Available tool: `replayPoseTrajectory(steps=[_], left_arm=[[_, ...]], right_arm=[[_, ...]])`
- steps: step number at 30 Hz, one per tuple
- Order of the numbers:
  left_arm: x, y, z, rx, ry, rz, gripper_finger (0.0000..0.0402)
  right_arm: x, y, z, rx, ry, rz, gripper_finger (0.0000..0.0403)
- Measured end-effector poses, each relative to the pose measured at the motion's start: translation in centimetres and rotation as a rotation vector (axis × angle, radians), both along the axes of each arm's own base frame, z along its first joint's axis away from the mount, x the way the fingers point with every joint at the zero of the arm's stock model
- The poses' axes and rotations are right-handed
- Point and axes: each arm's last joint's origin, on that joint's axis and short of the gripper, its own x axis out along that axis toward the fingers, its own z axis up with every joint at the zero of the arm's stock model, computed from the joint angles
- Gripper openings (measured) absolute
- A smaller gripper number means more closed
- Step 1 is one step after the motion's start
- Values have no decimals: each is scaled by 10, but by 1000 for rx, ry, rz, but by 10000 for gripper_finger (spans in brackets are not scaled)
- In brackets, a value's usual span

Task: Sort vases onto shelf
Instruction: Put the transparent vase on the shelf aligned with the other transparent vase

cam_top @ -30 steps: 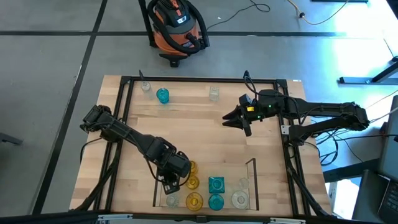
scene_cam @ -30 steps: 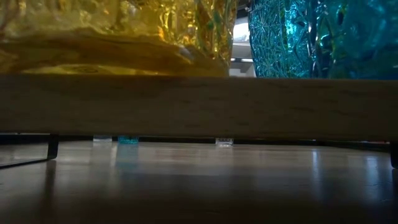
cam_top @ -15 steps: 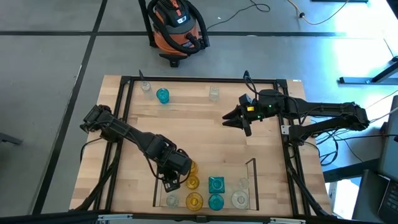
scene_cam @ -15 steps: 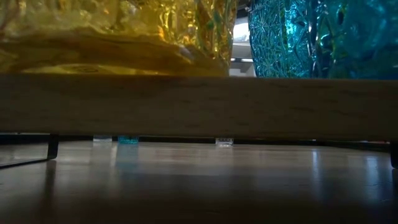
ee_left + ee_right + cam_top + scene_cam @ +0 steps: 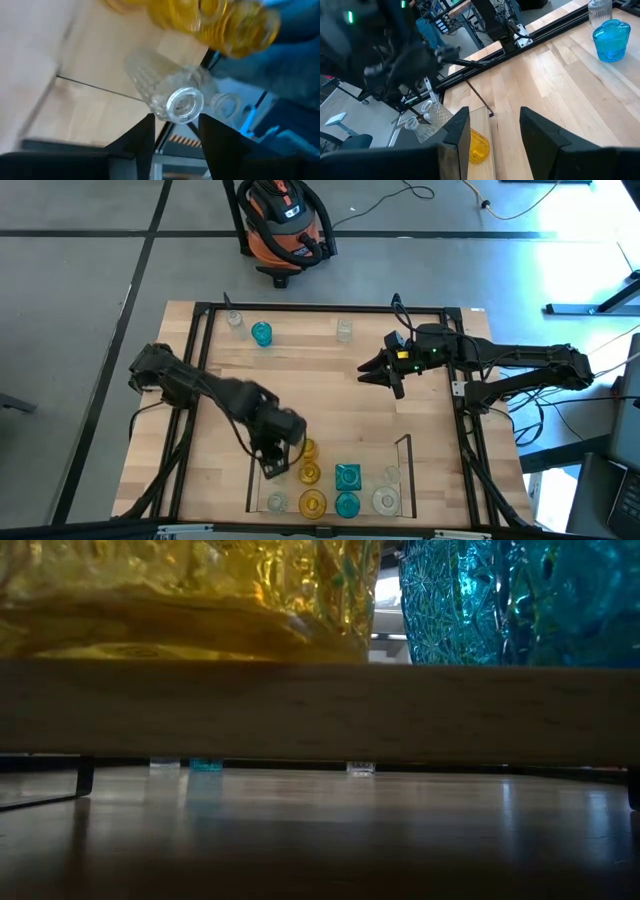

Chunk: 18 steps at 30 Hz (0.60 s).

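The left gripper point(image 5: 272, 467) hovered at the shelf point(image 5: 404, 442) on the counter's point(image 5: 330, 390) near edge, jaws spread above a clear vase point(image 5: 172, 94) standing there beside amber vases point(image 5: 308, 473). The right gripper point(image 5: 370, 371) waited mid-counter, jaws spread and empty.

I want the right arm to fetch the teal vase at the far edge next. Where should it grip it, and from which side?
Probably from above, closing on the narrower neck of the teal vase, which stands upright. A clear vase stands close on one side, so the fingers should straddle it the other way. The right gripper is open and empty.
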Motion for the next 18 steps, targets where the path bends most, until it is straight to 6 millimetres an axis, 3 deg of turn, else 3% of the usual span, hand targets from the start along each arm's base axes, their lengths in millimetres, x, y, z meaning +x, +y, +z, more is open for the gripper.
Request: replayPoseTrajectory(steps=[4,8,13,18], left_arm=[[-12,32,25,12,-55,125,144],[-36,77,53,144,-151,229,144],[-64,151,73,315,-213,341,144],[-89,236,68,426,-111,399,144]], right_arm=[[0,0,0,0,0,0,135],[0,0,0,-3,-1,-10,135],[0,-1,0,-8,-2,-22,135],[1,-4,1,-37,-14,-115,135]])
